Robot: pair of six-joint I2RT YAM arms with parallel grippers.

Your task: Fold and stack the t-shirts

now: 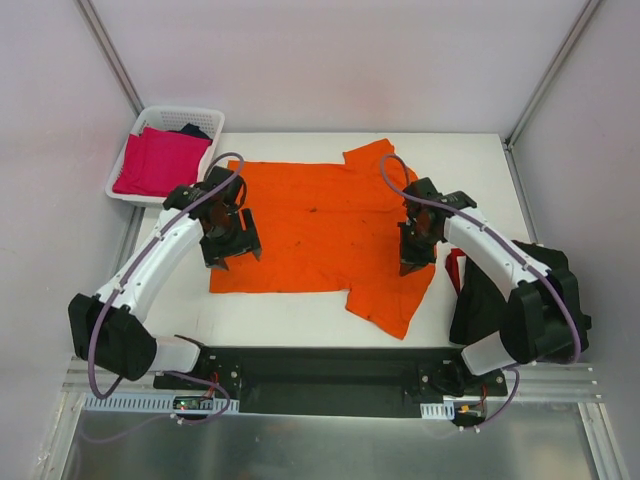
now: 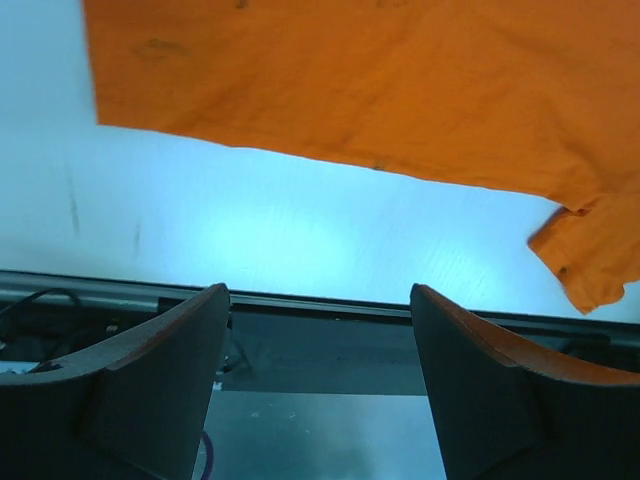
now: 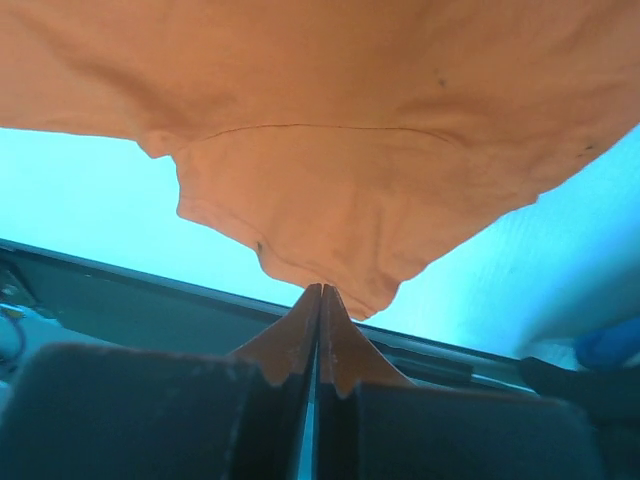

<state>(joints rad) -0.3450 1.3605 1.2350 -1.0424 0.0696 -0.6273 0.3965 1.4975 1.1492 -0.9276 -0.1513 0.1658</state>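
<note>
On the table (image 1: 280, 312), the orange shirt (image 1: 320, 225) was spread flat, sleeves out. The left gripper (image 2: 318, 292) was held released above the shirt's left end, touching nothing. The right gripper (image 3: 320, 290) was clenched at the near sleeve (image 3: 310, 200); whether cloth was caught could not be told. If none was pinched, the sleeve would be left lying and the fold spoiled.

A white plastic lattice basket (image 1: 180, 111) sits at the far left corner of the white counter (image 1: 290, 310), partly past its left edge. A black base plate (image 1: 330, 365) runs along the near edge, with a silver metal surface (image 1: 330, 440) below it. Pale walls (image 1: 350, 60) close in the far side.
</note>
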